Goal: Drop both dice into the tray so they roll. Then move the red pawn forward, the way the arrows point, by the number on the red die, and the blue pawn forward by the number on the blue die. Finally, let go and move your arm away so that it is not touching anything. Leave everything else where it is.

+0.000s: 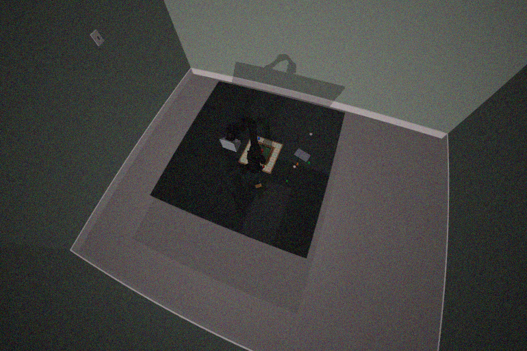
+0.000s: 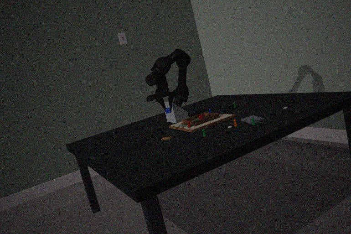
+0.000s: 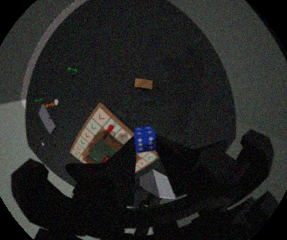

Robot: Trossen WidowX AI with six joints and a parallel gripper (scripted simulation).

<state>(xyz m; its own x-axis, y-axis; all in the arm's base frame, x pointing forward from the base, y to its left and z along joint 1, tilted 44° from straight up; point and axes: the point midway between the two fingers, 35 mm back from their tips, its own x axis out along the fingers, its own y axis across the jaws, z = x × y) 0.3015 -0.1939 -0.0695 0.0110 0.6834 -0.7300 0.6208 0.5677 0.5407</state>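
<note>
My gripper [image 2: 167,108] [image 3: 143,138] is shut on the blue die [image 2: 167,110] [image 3: 145,138], held in the air beside the board's left end in the exterior view. The board [image 2: 221,118] [image 3: 100,113] [image 1: 276,156] carries the wooden tray [image 2: 185,122] [image 3: 101,152]. The red die [image 2: 201,117] [image 3: 105,159] is inside the tray, partly hidden in the wrist view; its upper number is unreadable. The red pawn [image 2: 189,125] [image 3: 110,129] stands on the track near a corner. The blue pawn [image 2: 209,110] [image 1: 259,138] stands at the board's far side.
A pale wedge-shaped block [image 2: 179,114] [image 1: 229,144] stands behind the board. An orange-brown block [image 2: 166,138] [image 3: 143,83] lies in front. Green pawns [image 2: 203,132] [image 2: 253,122] [image 2: 234,105], an orange pawn [image 2: 234,122], white discs [image 2: 229,127] [image 2: 285,107] and a grey slab [image 2: 247,119] [image 1: 302,154] surround it.
</note>
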